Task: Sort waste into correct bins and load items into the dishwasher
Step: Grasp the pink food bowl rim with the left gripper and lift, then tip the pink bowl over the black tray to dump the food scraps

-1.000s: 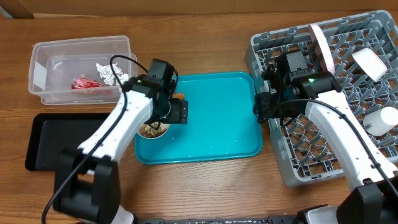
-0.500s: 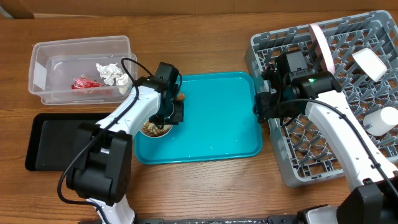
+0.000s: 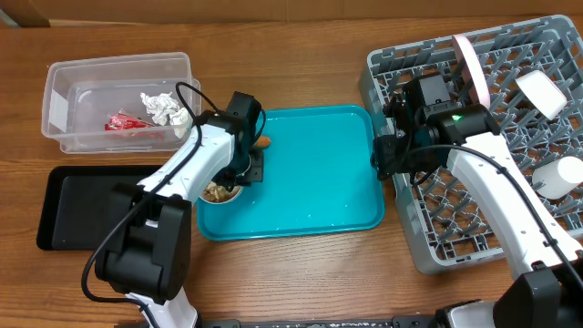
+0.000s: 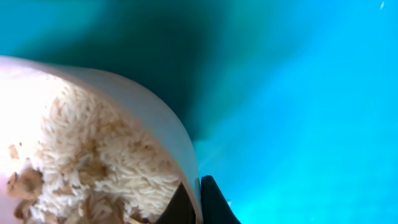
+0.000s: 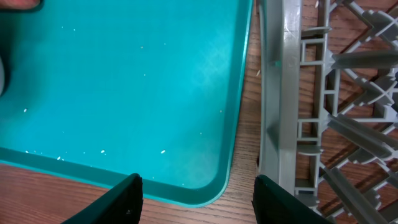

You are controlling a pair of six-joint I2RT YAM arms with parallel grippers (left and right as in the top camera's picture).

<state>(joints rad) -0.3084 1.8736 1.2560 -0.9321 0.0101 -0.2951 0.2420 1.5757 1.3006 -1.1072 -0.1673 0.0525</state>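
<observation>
My left gripper (image 3: 244, 173) is shut on the rim of a small white bowl (image 3: 219, 192) at the front left of the teal tray (image 3: 319, 182). In the left wrist view the thin rim sits pinched between the two black fingers (image 4: 214, 202), one inside and one outside, and beige food scraps (image 4: 93, 165) fill the bowl. A small orange carrot piece (image 3: 263, 141) lies just behind the gripper. My right gripper (image 5: 199, 199) hangs open and holds nothing, over the gap between the teal tray (image 5: 124, 81) and the grey dish rack (image 5: 292, 93).
The clear tub (image 3: 64, 77) at the back left holds crumpled tissue (image 3: 159, 107) and a red wrapper (image 3: 123, 121). A black tray (image 3: 82, 205) lies in front of it. The dish rack (image 3: 410, 228) carries an upright white plate (image 3: 472, 68) and two white dishes (image 3: 540, 91).
My left gripper has closed on the bowl's rim after standing open a second ago, and it shifted slightly toward the bowl. The right arm has not moved.
</observation>
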